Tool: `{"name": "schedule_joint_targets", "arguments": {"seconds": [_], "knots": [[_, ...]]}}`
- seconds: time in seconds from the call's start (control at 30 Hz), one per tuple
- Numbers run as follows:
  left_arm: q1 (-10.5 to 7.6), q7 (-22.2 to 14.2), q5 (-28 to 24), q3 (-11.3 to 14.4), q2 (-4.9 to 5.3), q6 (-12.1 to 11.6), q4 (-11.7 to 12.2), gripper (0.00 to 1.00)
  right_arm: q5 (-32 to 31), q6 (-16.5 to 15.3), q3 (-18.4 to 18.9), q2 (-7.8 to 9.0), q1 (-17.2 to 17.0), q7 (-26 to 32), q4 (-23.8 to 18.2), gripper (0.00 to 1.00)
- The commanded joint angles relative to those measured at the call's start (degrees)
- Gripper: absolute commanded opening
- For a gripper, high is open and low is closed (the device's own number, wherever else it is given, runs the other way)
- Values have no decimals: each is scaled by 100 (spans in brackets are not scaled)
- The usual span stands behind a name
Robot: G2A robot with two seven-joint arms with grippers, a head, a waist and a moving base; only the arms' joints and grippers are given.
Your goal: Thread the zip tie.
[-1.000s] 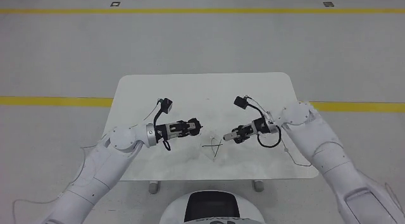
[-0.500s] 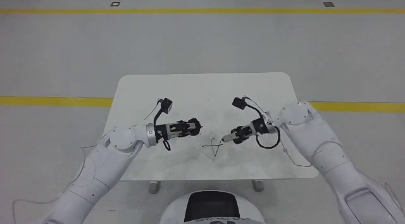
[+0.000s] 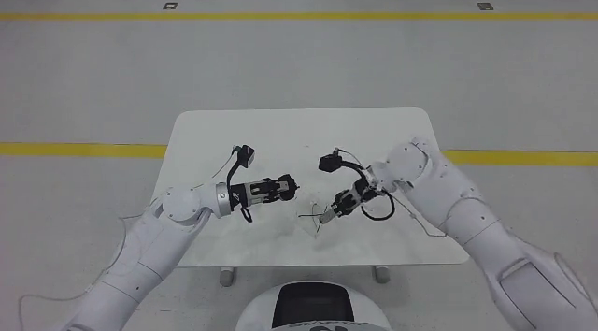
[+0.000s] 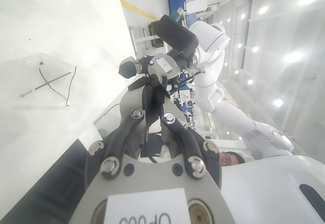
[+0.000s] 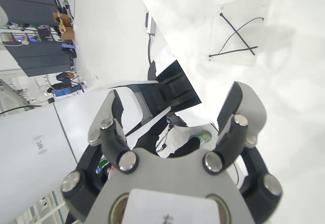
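Note:
Three thin black zip ties (image 3: pixel 314 216) lie crossed on a clear sheet (image 5: pixel 254 6) near the table's front edge; they also show in the left wrist view (image 4: pixel 48 80) and the right wrist view (image 5: pixel 237 33). My right gripper (image 3: pixel 329 215) hangs just right of them, close above the table, its fingers (image 5: pixel 238 100) spread open around nothing. My left gripper (image 3: pixel 291 184) sits left of and a little behind the ties, off the table, with its fingers (image 4: pixel 150 88) shut and nothing seen between them.
The white table (image 3: pixel 280 135) is bare around the ties, and its front edge (image 3: pixel 318 264) runs close in front of them. The right arm's black wrist camera (image 3: pixel 328 162) and looping cable (image 3: pixel 378 209) stand over the table's right half.
My right gripper has swung left and toward the front edge, ending right beside the zip ties. The left arm has kept still.

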Motion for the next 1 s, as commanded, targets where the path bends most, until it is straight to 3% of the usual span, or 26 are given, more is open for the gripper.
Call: {"name": "schedule_joint_targets", "arguments": {"seconds": [0.0,0.17,0.33,0.5,0.63,0.83,0.97], "knots": [[0,0,0,0,0,0,0,0,-23,0,-171,-63,123,-74,81,100],[-2,115,-64,17,-11,-30,-19,0,-82,0,-297,-104,210,-121,97,100],[16,-230,-223,-228,67,-226,150,0,-82,0,-297,-104,210,-121,97,100],[263,-561,-308,-658,207,-259,80,0,-82,0,-297,-104,210,-121,97,100],[517,-603,-372,-952,299,-259,-58,0,-82,0,-297,-104,210,-121,97,100],[618,-649,-366,-1042,336,-247,-173,0,-182,21,-372,-119,146,-264,-24,100],[618,-649,-366,-1042,336,-247,-173,0,-395,303,-615,-218,259,-296,-113,100]]}}
